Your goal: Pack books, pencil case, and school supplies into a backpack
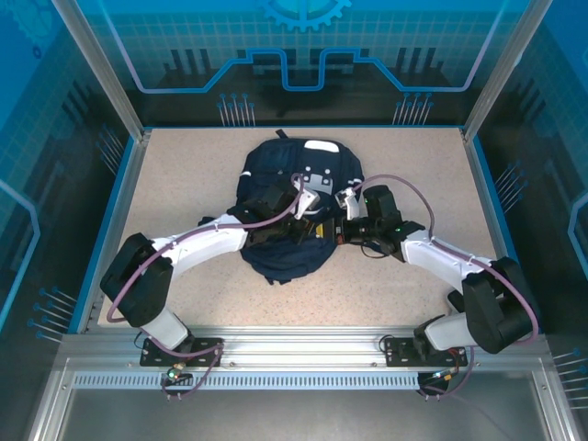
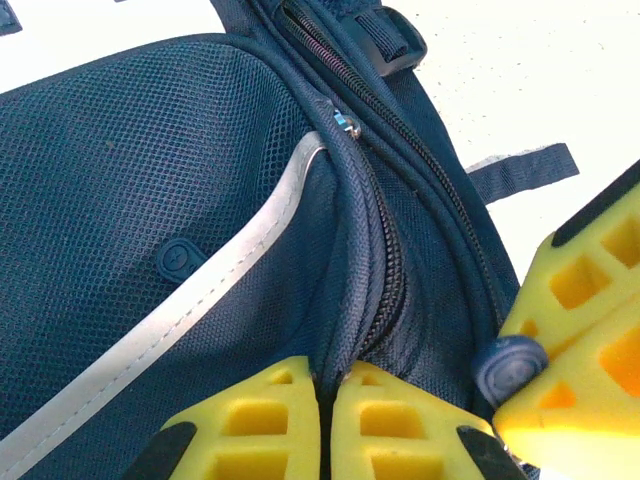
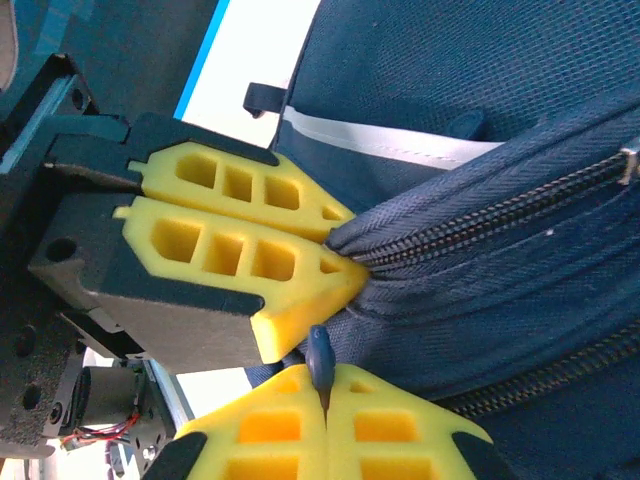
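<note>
- Large navy-blue fabric backpack [image 1: 276, 170] with a white stripe lies mid speckled beige table [image 1: 175, 184], between my two arms.
- My left gripper [image 2: 325, 418]: clenched, yellow fingers pinching the backpack's fabric ridge along the zipper.
- My right gripper [image 3: 324, 425]: clamped on the small dark blue zipper pull [image 3: 319, 352], just beside the left gripper.

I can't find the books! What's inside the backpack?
Nothing inside shows. The zipper on the backpack is shut where visible, so navy fabric covers its contents. The left end effector pinches the seam; the right end effector grips the zipper pull.
</note>
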You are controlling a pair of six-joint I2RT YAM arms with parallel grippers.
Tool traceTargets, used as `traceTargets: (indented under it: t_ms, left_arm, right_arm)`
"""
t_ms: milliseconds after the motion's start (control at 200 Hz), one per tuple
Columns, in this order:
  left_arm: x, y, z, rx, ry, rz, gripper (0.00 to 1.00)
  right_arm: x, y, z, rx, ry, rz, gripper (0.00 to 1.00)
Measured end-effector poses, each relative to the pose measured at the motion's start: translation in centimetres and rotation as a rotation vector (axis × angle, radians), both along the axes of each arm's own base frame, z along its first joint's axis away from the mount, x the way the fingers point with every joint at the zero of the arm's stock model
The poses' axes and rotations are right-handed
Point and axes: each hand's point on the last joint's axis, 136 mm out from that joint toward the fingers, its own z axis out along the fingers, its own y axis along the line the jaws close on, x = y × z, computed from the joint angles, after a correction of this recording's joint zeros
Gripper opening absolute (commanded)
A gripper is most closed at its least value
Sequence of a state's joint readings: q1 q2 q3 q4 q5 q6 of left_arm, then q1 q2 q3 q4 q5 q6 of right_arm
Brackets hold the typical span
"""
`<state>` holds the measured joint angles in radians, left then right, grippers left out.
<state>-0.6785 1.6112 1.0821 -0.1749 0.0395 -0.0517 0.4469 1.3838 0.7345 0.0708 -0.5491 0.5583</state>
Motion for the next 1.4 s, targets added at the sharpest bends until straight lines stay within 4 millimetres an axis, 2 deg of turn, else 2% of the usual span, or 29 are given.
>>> traceTargets:
  t_ms: [95, 155, 280, 460, 580, 780, 885, 1401]
  left_arm:
    - [0.0, -0.2, 0.2, -0.013, -0.001, -0.004, 0.03]
    - [0.3, -0.5, 0.6, -0.029, -0.018, -0.007, 0.03]
    - [0.8, -0.8, 1.3, -0.060, -0.048, -0.009, 0.03]
    - [0.6, -0.5, 1.9, -0.084, -0.068, -0.020, 0.03]
    - [0.3, -0.2, 2.4, -0.089, -0.088, -0.033, 0.03]
    - [0.0, 0.1, 2.8, -0.098, -0.109, -0.051, 0.03]
    - [-0.1, 0.3, 2.9, -0.097, -0.118, -0.055, 0.04]
    - [-0.3, 0.3, 3.0, -0.106, -0.126, -0.059, 0.04]
  right_arm:
    - [0.1, -0.3, 0.3, -0.006, -0.001, -0.021, 0.25]
    - [-0.3, -0.6, 0.6, -0.009, 0.001, -0.024, 0.36]
    - [-0.6, -2.0, 1.9, -0.013, 0.001, -0.068, 0.48]
    - [0.4, -5.0, 1.9, -0.032, 0.086, -0.191, 0.52]
    - [1.3, -5.7, 2.5, -0.016, 0.162, -0.249, 0.53]
    - [2.9, -4.8, 4.2, 0.062, 0.270, -0.289, 0.55]
    - [3.6, -4.2, 4.5, 0.094, 0.327, -0.299, 0.55]
    - [5.1, -1.9, 2.8, 0.123, 0.488, -0.287, 0.55]
